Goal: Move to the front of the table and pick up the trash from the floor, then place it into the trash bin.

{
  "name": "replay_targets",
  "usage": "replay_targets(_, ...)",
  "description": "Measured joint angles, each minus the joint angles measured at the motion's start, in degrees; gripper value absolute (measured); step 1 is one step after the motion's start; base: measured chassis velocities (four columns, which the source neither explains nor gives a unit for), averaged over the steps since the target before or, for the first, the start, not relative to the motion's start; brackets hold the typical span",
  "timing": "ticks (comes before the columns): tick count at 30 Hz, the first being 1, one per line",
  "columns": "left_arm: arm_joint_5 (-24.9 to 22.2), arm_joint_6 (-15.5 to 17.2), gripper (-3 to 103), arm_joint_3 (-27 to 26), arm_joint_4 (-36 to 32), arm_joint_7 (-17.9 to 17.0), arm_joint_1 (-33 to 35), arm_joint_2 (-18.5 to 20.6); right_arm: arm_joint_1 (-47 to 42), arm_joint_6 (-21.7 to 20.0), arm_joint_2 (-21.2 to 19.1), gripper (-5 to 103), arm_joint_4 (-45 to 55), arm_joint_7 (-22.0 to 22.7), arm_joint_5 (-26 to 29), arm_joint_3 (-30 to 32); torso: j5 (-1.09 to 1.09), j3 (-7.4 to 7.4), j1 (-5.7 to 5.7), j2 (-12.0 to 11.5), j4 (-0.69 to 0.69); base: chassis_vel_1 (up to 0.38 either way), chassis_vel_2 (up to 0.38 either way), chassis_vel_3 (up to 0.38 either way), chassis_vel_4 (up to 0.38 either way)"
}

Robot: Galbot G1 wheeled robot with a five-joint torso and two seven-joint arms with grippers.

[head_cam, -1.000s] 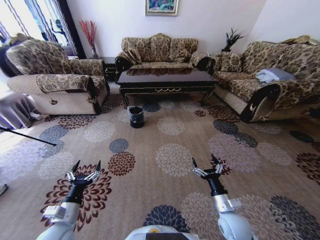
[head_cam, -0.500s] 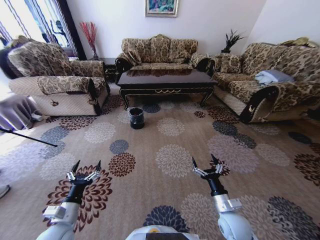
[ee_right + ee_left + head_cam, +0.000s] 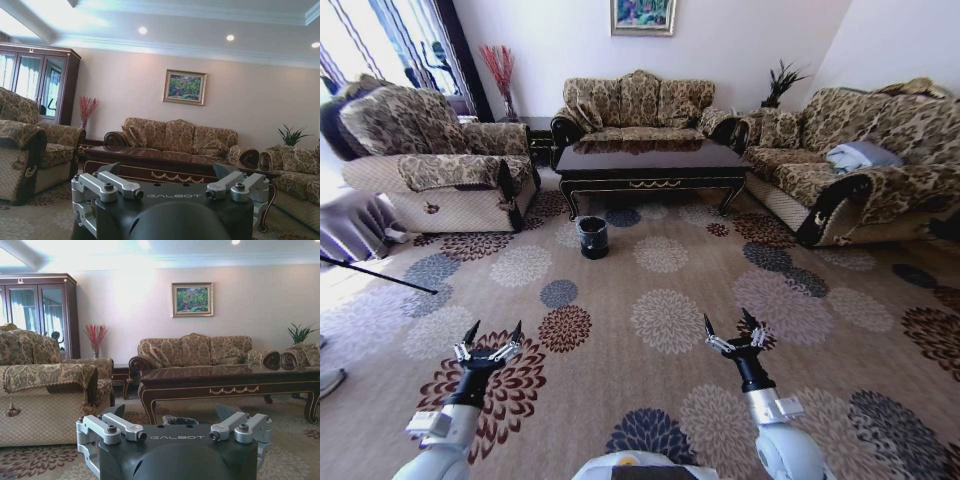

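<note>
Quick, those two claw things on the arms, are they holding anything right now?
Left pincer: open, holding nothing, hovering above the carpet.
Right pincer: open, holding nothing, hovering above the carpet.

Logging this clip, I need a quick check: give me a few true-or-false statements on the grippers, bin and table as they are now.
1. Both grippers are empty, jaws open. True: left gripper, right gripper.
2. The bin stands on the table. False: it stands on the carpet, before the table's left end.
3. The right gripper holds paper. False: it holds nothing.
4. The bin is far ahead of both grippers. True.
</note>
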Motion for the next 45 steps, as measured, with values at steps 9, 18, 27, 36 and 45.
replay_targets(9,0.0,0.0,100,0.0,0.0,0.0,0.0,0.0,0.0,0.0,0.0,100,0.0,0.0,0.0,0.0,0.00,1.49,1.14,2.6,0.00,0.000,0.000,0.000,0.000)
replay_targets(18,0.0,0.0,100,0.0,0.0,0.0,0.0,0.0,0.0,0.0,0.0,100,0.0,0.0,0.0,0.0,0.00,2.67,1.96,4.5,0.00,0.000,0.000,0.000,0.000)
replay_targets(27,0.0,0.0,100,0.0,0.0,0.0,0.0,0.0,0.0,0.0,0.0,100,0.0,0.0,0.0,0.0,0.00,3.89,2.92,6.7,0.00,0.000,0.000,0.000,0.000)
replay_targets(36,0.0,0.0,100,0.0,0.0,0.0,0.0,0.0,0.0,0.0,0.0,100,0.0,0.0,0.0,0.0,0.00,5.26,3.90,9.1,0.00,0.000,0.000,0.000,0.000)
replay_targets(45,0.0,0.0,100,0.0,0.0,0.0,0.0,0.0,0.0,0.0,0.0,100,0.0,0.0,0.0,0.0,0.00,6.64,4.90,11.5,0.00,0.000,0.000,0.000,0.000)
